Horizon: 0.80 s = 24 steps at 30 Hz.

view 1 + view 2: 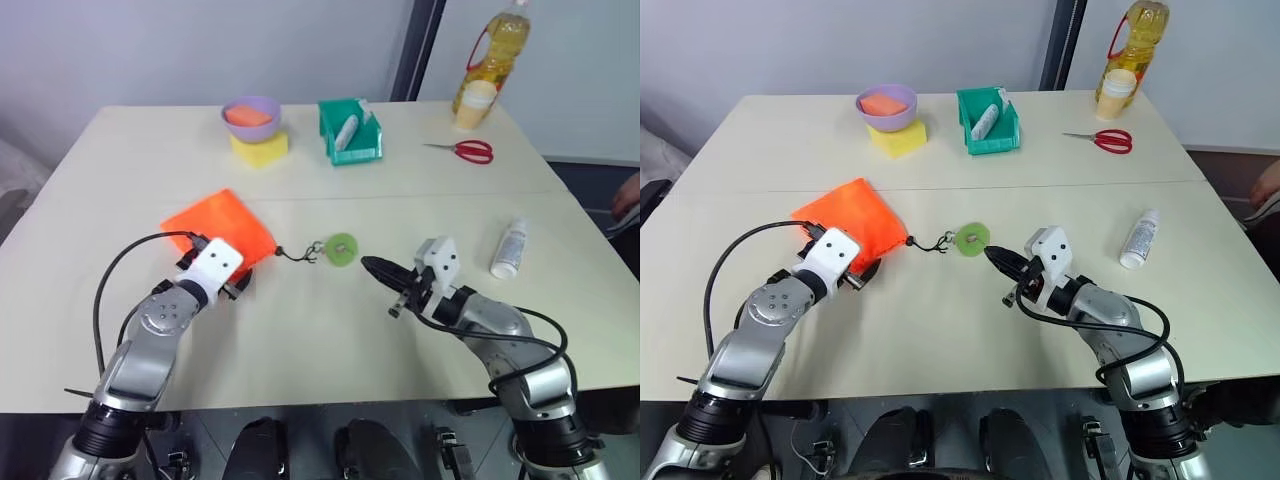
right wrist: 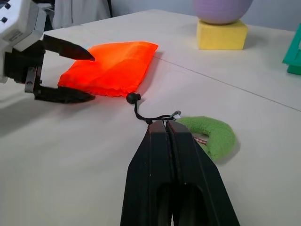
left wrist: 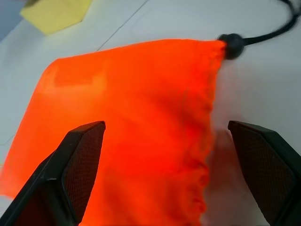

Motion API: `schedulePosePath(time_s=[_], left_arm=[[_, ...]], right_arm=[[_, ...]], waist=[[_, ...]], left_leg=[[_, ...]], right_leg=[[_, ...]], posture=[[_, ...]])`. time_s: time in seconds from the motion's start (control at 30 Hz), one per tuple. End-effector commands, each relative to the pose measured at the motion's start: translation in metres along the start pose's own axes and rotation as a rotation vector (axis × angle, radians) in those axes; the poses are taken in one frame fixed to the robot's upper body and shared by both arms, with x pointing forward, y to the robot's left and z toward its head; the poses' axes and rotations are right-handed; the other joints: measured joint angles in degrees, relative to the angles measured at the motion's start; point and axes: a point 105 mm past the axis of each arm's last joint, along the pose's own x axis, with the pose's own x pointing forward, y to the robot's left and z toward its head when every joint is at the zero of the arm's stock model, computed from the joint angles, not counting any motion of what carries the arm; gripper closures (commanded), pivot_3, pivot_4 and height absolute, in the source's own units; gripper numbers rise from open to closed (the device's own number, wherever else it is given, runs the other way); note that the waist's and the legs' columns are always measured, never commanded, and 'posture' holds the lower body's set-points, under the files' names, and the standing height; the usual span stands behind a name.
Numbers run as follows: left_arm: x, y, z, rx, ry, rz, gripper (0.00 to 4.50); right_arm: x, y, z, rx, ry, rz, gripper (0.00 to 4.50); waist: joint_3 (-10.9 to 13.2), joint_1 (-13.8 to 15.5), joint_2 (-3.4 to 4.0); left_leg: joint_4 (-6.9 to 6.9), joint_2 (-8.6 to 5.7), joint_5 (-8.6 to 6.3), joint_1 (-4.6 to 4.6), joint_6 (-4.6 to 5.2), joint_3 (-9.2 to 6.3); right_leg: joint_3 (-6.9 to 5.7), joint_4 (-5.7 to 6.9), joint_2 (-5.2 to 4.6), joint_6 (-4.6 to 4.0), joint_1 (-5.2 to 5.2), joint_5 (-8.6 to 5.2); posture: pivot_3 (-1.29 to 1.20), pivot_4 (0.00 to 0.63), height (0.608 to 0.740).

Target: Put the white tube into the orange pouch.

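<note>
Pale and wide, the surface [image 1: 330,330] is carrying everything that matters for this task. On it, the orange pouch [image 1: 218,228] is lying flat on the robot's left side, with its thin black cord [image 1: 292,254] running toward the middle and ending at a round green disc [image 1: 342,249].

The white tube [image 1: 510,248] is lying on the robot's right side, well apart from the pouch. Its long axis is running roughly away from the robot, a little tilted, with one end pointing toward the far edge.

The left gripper [image 1: 862,270] is standing at the near edge of the pouch with its jaws wide open, one on each side of the fabric edge in the left wrist view, and they are not yet holding anything. The right gripper [image 1: 385,272] is pointing forward and to the left, toward the green disc and the end of the cord. Its jaws are fully closed and empty.

So the deciding relation is this: the tube is lying to the right of the right gripper, while that gripper is aiming the opposite way. The right arm is clearly the nearer one to the tube. In my judgement, it would need to turn toward its own right side and open its jaws across the tube's narrow width, while the left arm is taking care of the pouch.
</note>
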Motion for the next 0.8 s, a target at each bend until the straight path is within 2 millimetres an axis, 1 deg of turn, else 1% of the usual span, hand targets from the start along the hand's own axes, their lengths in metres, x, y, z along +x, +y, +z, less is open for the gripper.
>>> schedulePosePath(time_s=[0.03, 0.07, 0.1, 0.13, 0.17, 0.2, 0.23, 0.27, 0.33, 0.37, 0.53, 0.57, 0.67, 0.77, 0.8], left_arm=[[-0.001, 0.016, 0.009, -0.012, -0.034, 0.065, 0.55], [-0.001, 0.016, 0.009, -0.013, -0.036, 0.063, 0.62], [-0.001, 0.015, 0.009, -0.012, -0.039, 0.063, 1.19], [0.000, 0.015, 0.010, -0.013, -0.041, 0.063, 1.32], [0.000, 0.016, 0.010, -0.014, -0.044, 0.066, 1.80], [0.000, 0.016, 0.010, -0.014, -0.048, 0.068, 2.17], [0.000, 0.016, 0.011, -0.015, -0.050, 0.070, 2.81], [0.000, 0.016, 0.011, -0.015, -0.052, 0.073, 3.23], [0.000, 0.017, 0.012, -0.017, -0.059, 0.081, 4.25], [0.000, 0.018, 0.013, -0.020, -0.064, 0.085, 4.38], [0.000, 0.020, 0.016, -0.057, -0.085, 0.095, 4.38], [0.000, 0.020, 0.016, -0.077, -0.089, 0.098, 4.38], [-0.002, 0.023, 0.027, -0.182, -0.147, 0.106, 4.38], [-0.003, 0.023, 0.034, -0.240, -0.192, 0.095, 4.50], [-0.004, 0.023, 0.036, -0.257, -0.201, 0.091, 4.50]], right_arm=[[0.000, 0.005, 0.013, -0.032, -0.048, 0.013, 4.50], [0.001, 0.006, 0.012, -0.031, -0.049, 0.013, 4.50], [0.001, 0.006, 0.012, -0.031, -0.050, 0.013, 4.50], [0.001, 0.006, 0.012, -0.031, -0.050, 0.013, 4.50], [0.001, 0.006, 0.012, -0.032, -0.051, 0.013, 4.50], [0.001, 0.006, 0.012, -0.032, -0.052, 0.013, 4.50], [0.001, 0.006, 0.012, -0.032, -0.052, 0.012, 4.50], [0.001, 0.006, 0.012, -0.033, -0.052, 0.012, 4.50], [0.002, 0.006, 0.012, -0.035, -0.051, 0.012, 4.50], [0.002, 0.006, 0.012, -0.035, -0.051, 0.012, 4.50], [0.002, 0.005, 0.010, -0.033, -0.043, 0.008, 4.50], [0.002, 0.004, 0.009, -0.031, -0.034, 0.002, 4.50], [0.000, -0.006, 0.004, -0.015, -0.012, -0.043, 4.50], [-0.005, -0.019, 0.001, -0.010, 0.018, -0.110, 3.68], [-0.008, -0.026, 0.001, -0.007, 0.022, -0.144, 3.20]], waist=[[0.00, 0.01, 0.00], [0.00, 0.01, 0.00], [0.00, 0.02, 0.00], [0.00, 0.02, 0.00], [0.00, -0.02, 0.00], [0.00, -0.03, 0.00], [0.00, -0.03, 0.00], [0.00, -0.01, 0.00], [0.00, 0.01, 0.00], [0.00, 0.01, 0.00], [0.00, 0.03, 0.00], [0.00, 0.01, 0.00], [0.00, 0.04, 0.00], [0.00, 0.05, 0.00], [0.00, 0.05, 0.00]], left_leg=[[0.01, 0.00, 0.00, 0.00, 0.00, 0.00], [0.00, 0.00, 0.00, 0.00, 0.00, 0.00], [0.01, 0.00, 0.00, 0.00, 0.00, 0.00], [0.01, 0.00, 0.00, 0.00, 0.00, 0.00], [0.01, 0.00, 0.00, 0.00, 0.00, 0.00], [0.01, 0.00, 0.00, 0.00, 0.00, 0.00], [0.01, 0.00, 0.00, 0.00, -0.01, 0.00], [0.01, 0.00, 0.00, 0.00, -0.01, 0.00], [0.01, 0.00, 0.00, 0.00, -0.01, 0.00], [0.01, 0.00, 0.00, 0.00, 0.00, 0.00], [0.02, 0.00, 0.00, 0.00, 0.00, 0.00], [0.02, 0.00, 0.00, 0.00, -0.01, 0.00], [0.02, 0.00, 0.00, 0.00, -0.01, 0.00], [0.04, 0.00, 0.01, 0.00, -0.01, 0.00], [0.04, 0.00, 0.02, 0.00, -0.04, 0.00]], right_leg=[[0.00, 0.00, 0.00, 0.00, 0.00, 0.00], [0.00, 0.00, -0.01, 0.00, 0.00, 0.00], [0.00, 0.00, 0.00, 0.00, 0.01, 0.00], [0.00, 0.00, 0.00, 0.00, 0.00, 0.00], [0.00, 0.00, 0.00, 0.00, 0.00, 0.00], [0.00, 0.01, 0.00, 0.00, 0.00, 0.00], [0.00, 0.02, 0.00, 0.00, -0.01, 0.00], [0.00, 0.02, 0.00, 0.00, -0.01, 0.00], [0.00, 0.02, 0.00, 0.00, 0.00, 0.00], [0.00, 0.02, 0.00, 0.00, 0.00, 0.00], [0.00, 0.02, 0.00, 0.00, 0.00, 0.00], [0.00, 0.02, 0.00, 0.00, 0.00, 0.00], [-0.01, 0.03, 0.00, 0.00, 0.01, 0.00], [-0.01, 0.03, 0.00, 0.00, 0.01, 0.00], [-0.01, 0.04, 0.00, 0.00, 0.01, 0.00]], posture=[[0.00, 0.150, 0.740], [0.00, 0.150, 0.740], [0.00, 0.150, 0.740], [0.00, 0.150, 0.740], [0.00, 0.150, 0.740], [0.00, 0.150, 0.740], [0.00, 0.150, 0.740], [0.00, 0.150, 0.740], [0.00, 0.150, 0.740], [0.00, 0.150, 0.740], [0.00, 0.150, 0.740], [0.00, 0.150, 0.740], [0.00, 0.150, 0.740], [0.00, 0.150, 0.740], [0.00, 0.150, 0.740]])
